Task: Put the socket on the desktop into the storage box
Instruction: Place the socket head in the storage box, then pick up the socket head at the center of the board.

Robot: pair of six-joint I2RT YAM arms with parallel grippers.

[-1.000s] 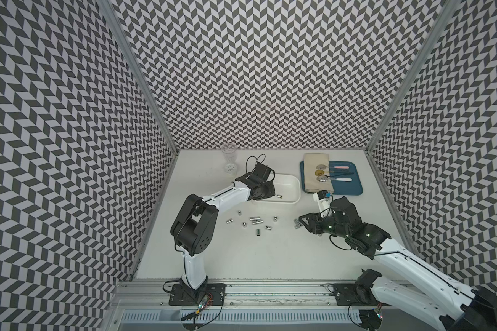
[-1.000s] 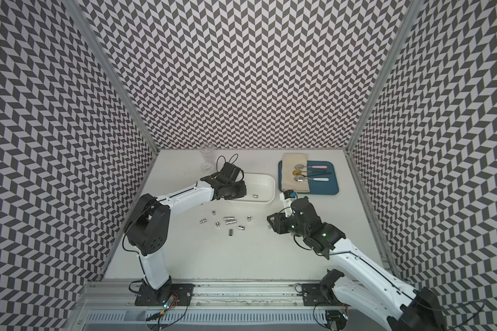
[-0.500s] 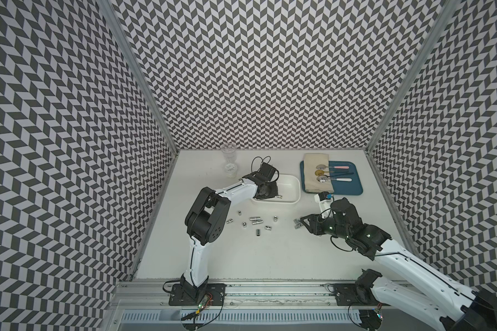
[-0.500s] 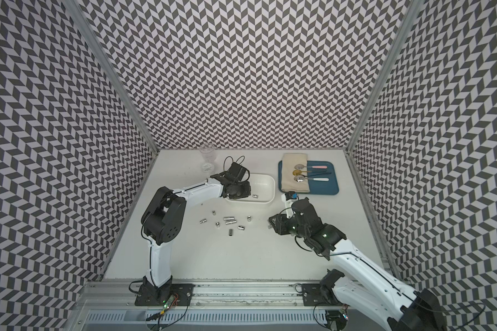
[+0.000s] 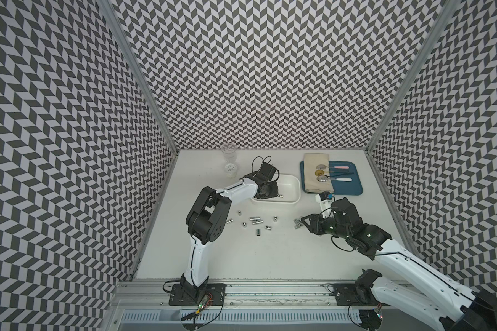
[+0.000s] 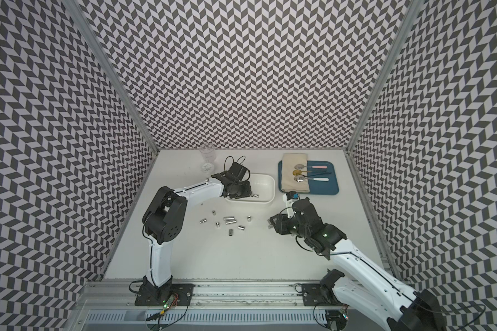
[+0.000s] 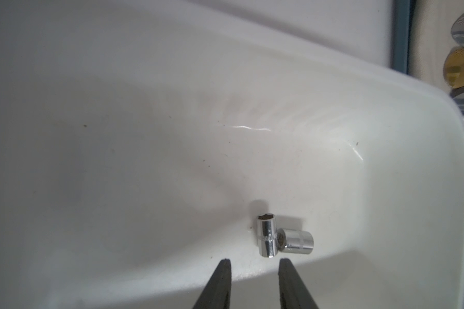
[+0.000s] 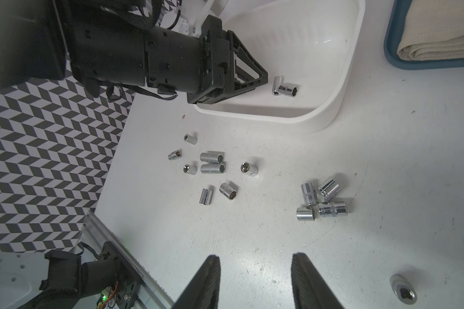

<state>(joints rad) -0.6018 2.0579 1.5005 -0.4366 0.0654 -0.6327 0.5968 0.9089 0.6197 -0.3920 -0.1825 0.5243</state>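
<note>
Left gripper (image 7: 255,263) over box (image 5: 276,201), jaws apart, empty; two sockets (image 7: 268,236) lie inside by its near wall. Right gripper (image 8: 255,258) jaws apart, empty, well above table (image 5: 270,258) beside four sockets (image 8: 322,201). More sockets (image 8: 212,163) loose further left.

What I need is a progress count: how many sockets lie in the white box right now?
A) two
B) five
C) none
A: the left wrist view shows two sockets lying against each other on the floor of the box, and no others inside it.
</note>
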